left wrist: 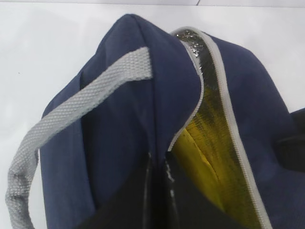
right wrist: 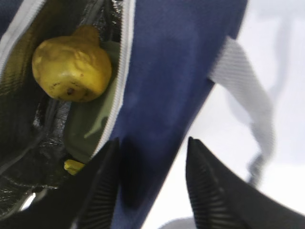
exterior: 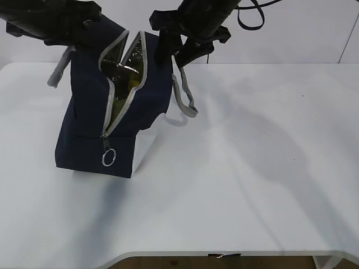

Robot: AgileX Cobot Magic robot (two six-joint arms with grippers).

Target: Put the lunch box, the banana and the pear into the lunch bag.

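Lunch bag [exterior: 90, 143] first: the boxy navy-blue fabric bag with a white lower panel and silver foil lining stands at the far left of the white counter [exterior: 247, 185], its grey zipper undone and its mouth gaping upward.

Inside, the right wrist view shows the squat bright-yellow pear [right wrist: 71, 64] resting on a sage-green surface [right wrist: 88, 124] that I take to be the lid of the lunch box. A small yellow tip [right wrist: 74, 166] lower down is probably the banana, though too little shows to be sure. Nothing of the task lies out on the counter, so by my reading all three things are already in and little is left beyond letting go.

The left hand [left wrist: 157, 191] is pressed together on the bag's left rim, pinching the navy fabric beside a grey webbing handle [left wrist: 57, 119]. The right hand [right wrist: 152, 186] has its fingers [right wrist: 214, 191] apart, straddling the right wall of the bag; whether they press the fabric I cannot tell.
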